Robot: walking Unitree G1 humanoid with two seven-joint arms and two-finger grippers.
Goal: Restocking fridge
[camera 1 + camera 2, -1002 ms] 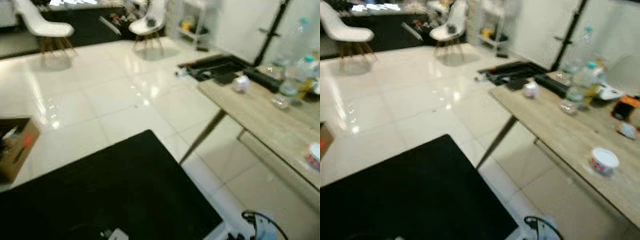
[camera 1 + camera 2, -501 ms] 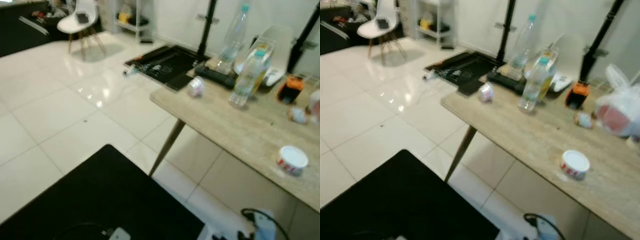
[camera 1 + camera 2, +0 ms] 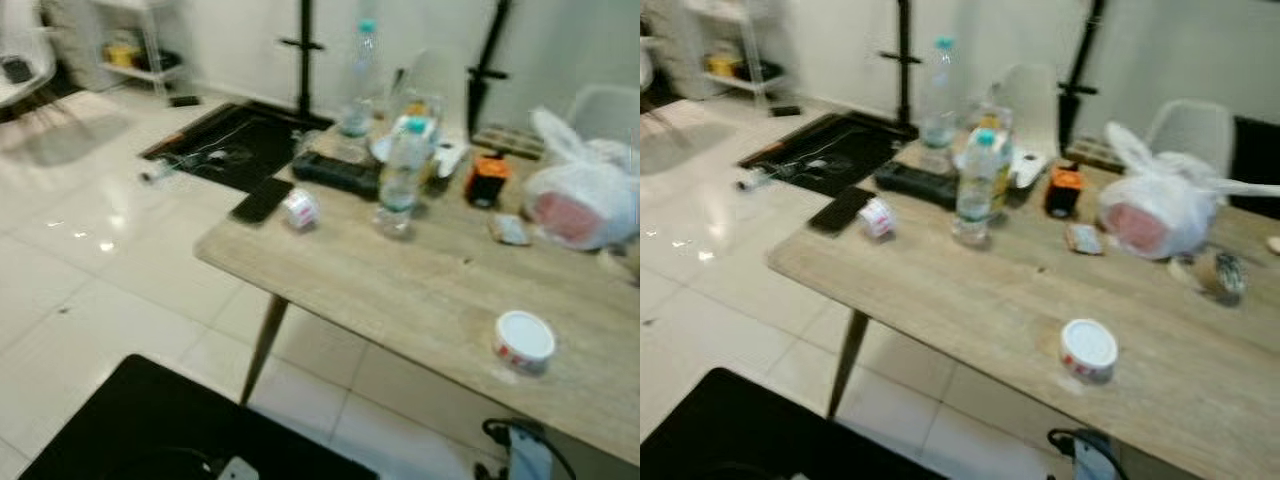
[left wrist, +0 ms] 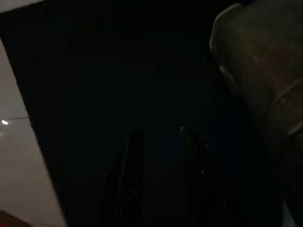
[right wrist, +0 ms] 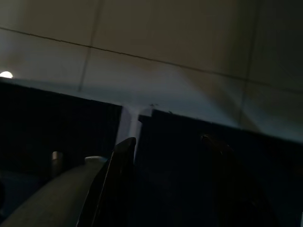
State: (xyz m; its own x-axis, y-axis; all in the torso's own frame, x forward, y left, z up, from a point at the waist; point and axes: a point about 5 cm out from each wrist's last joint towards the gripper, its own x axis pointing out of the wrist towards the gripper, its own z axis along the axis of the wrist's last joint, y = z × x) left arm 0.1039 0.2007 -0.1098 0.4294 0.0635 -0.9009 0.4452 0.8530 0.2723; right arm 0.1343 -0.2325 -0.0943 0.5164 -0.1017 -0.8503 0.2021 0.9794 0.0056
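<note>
- Home interior, looks like an open dining/living area; frames are blurred.
- Glossy white tiled floor [image 3: 60,300] with light reflections.
- Light wooden table [image 3: 970,290] on slanted legs, cluttered with household stuff: two plastic water bottles [image 3: 976,190], a knotted plastic bag [image 3: 1160,210] with something red inside, a small white-lidded tub [image 3: 1087,350], an orange-and-black gadget [image 3: 1064,190], a long black device [image 3: 915,182].
- White moulded chairs [image 3: 1185,130] behind the table, another at the far left edge [image 3: 20,70].
- White shelf unit [image 3: 140,45] against the wall.
- Black mat [image 3: 235,150] on the floor with black stand poles [image 3: 303,55] rising beside it.
</note>
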